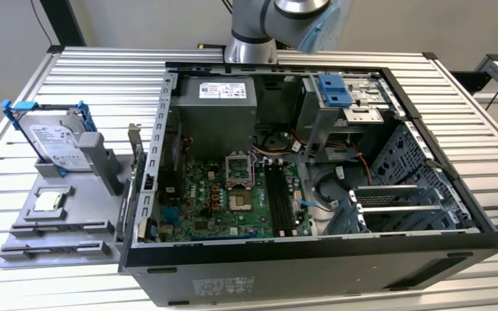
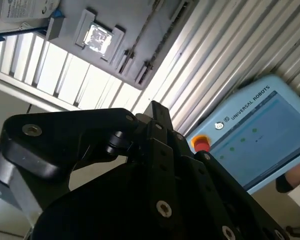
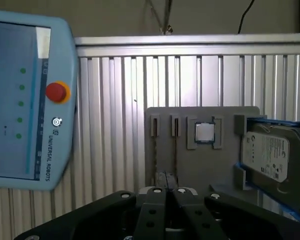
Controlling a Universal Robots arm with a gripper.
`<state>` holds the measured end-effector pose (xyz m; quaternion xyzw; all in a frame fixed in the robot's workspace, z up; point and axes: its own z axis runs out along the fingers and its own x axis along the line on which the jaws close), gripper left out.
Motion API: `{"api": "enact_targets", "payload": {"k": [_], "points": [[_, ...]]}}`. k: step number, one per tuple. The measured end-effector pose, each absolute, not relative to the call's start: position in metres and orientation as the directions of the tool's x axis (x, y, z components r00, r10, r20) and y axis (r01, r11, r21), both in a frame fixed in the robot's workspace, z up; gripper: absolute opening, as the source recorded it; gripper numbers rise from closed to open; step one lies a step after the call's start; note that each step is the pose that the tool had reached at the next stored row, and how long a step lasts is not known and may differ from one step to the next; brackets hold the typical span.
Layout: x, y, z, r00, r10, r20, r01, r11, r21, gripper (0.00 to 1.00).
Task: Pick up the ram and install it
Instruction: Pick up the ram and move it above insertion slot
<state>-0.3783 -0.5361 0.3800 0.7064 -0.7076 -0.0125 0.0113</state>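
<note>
At the exterior view's left you have the grey holder point(image 1: 24, 249) on the slatted table point(image 1: 93, 71). A hard drive point(image 1: 54, 139) stands in its blue bracket at the back, a square processor chip point(image 1: 48, 201) lies flat in the middle, and two narrow slots point(image 1: 59, 228) sit at the front. Just beside it lies the open computer case point(image 1: 318, 262), with the motherboard point(image 1: 231, 201) on its floor. Long dark memory slots point(image 1: 277, 194) run down the board's middle, and look empty, but you cannot tell where the ram lies. The arm point(image 1: 271, 26) hangs above the case's far edge. In the first wrist view the gripper point(image 3: 166, 182) is high above the holder, its jaws drawn narrow with only a thin seam between them. You cannot tell whether anything thin is pinched there. A blue teach pendant point(image 3: 20, 100) is held in a person's hand well apart from the holder.
</note>
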Motion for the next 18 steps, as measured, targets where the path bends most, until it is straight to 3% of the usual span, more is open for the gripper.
{"api": "enact_targets", "payload": {"k": [13, 14, 18], "points": [[-0.3783, -0.5361, 0.3800, 0.052, -0.999, -0.003, -0.998, -0.052, 0.034, 0.00], [-0.3783, -0.5361, 0.3800, 0.052, -0.999, -0.003, -0.998, -0.052, 0.034, 1.00], [-0.3783, -0.5361, 0.3800, 0.052, -0.999, -0.003, -0.998, -0.052, 0.034, 1.00]]}}
